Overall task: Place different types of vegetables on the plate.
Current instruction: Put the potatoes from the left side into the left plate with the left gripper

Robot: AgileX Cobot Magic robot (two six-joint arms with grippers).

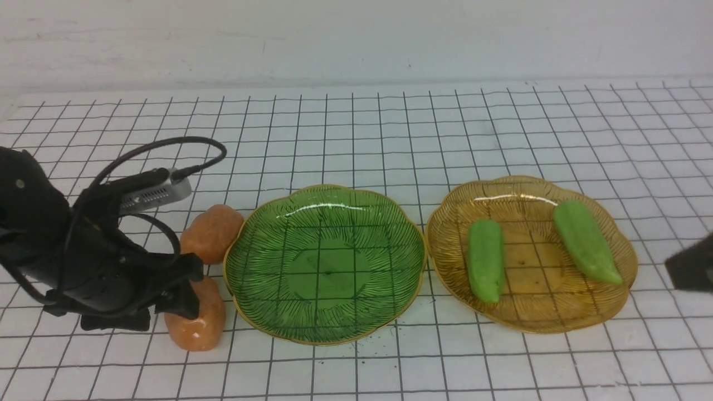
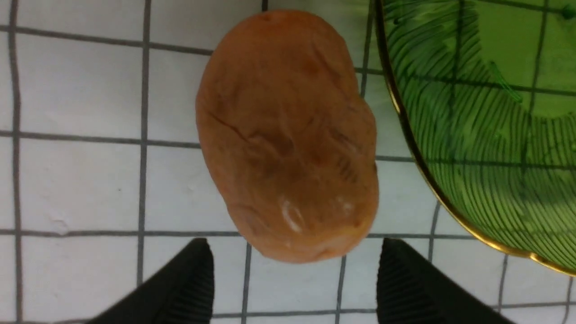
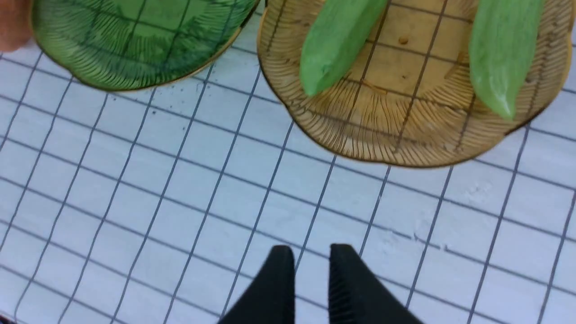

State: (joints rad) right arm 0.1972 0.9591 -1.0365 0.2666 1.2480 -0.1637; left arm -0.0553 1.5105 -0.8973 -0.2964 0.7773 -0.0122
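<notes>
Two orange-brown potatoes lie left of the empty green plate point(image 1: 326, 264): a far one point(image 1: 211, 231) and a near one point(image 1: 196, 323). My left gripper point(image 1: 181, 295) is open right at the near potato. In the left wrist view that potato point(image 2: 288, 135) fills the middle, and its near end sits between the fingertips of the left gripper point(image 2: 294, 243). Two light-green vegetables point(image 1: 486, 259) point(image 1: 586, 240) lie on the amber plate point(image 1: 529, 267). My right gripper point(image 3: 311, 252) is shut and empty over bare table in front of the amber plate point(image 3: 405, 126).
The two plates stand side by side, rims almost touching. The green plate's gold rim point(image 2: 418, 157) runs close beside the near potato. The right arm shows only as a dark corner point(image 1: 693, 267) at the right edge. A white wall closes the back of the gridded table.
</notes>
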